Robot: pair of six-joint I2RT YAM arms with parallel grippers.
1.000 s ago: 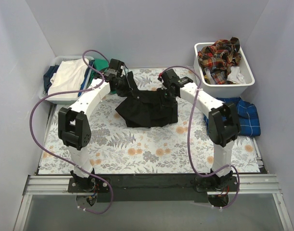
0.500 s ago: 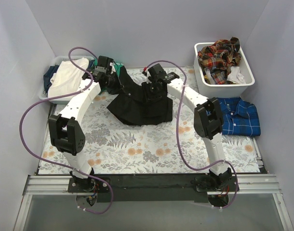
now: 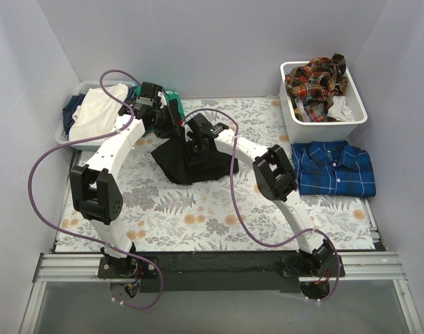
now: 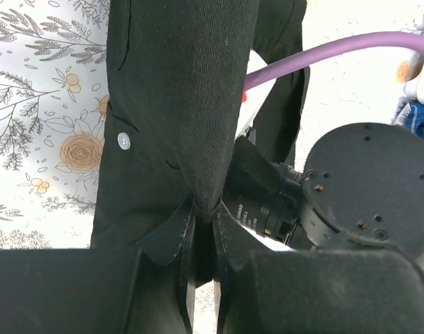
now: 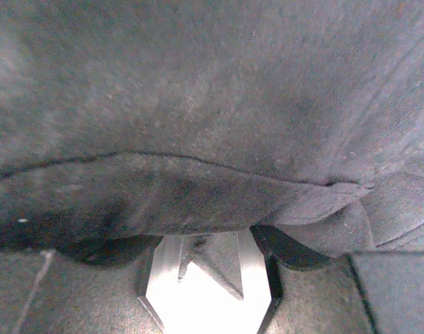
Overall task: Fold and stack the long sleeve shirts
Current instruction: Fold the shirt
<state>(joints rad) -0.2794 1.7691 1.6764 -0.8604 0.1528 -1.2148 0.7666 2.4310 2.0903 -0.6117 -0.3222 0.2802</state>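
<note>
The large black long sleeve shirt (image 3: 191,165) lies bunched on the floral mat, its upper part lifted by my left gripper. My left gripper (image 3: 169,120) is shut on a pinched fold of it (image 4: 205,209) at the back left. Close beside it, my right gripper (image 3: 199,137) is lowered onto a thick fold; in the right wrist view black cloth (image 5: 212,104) drapes over the fingertips, and the jaws stand partly apart around it. A folded blue plaid shirt (image 3: 334,169) lies flat at the right. Red-orange plaid shirts (image 3: 315,78) fill the bin.
A white bin (image 3: 356,115) stands at the back right. A basket (image 3: 67,132) at the back left holds white cloth (image 3: 99,111) and a green top (image 3: 165,95). Purple cables (image 3: 241,209) loop over the mat. Grey walls close in on three sides.
My right gripper has swept left across the mat, toward my left gripper. The left gripper shifted slightly left and back. The blue plaid shirt now shows fully.
</note>
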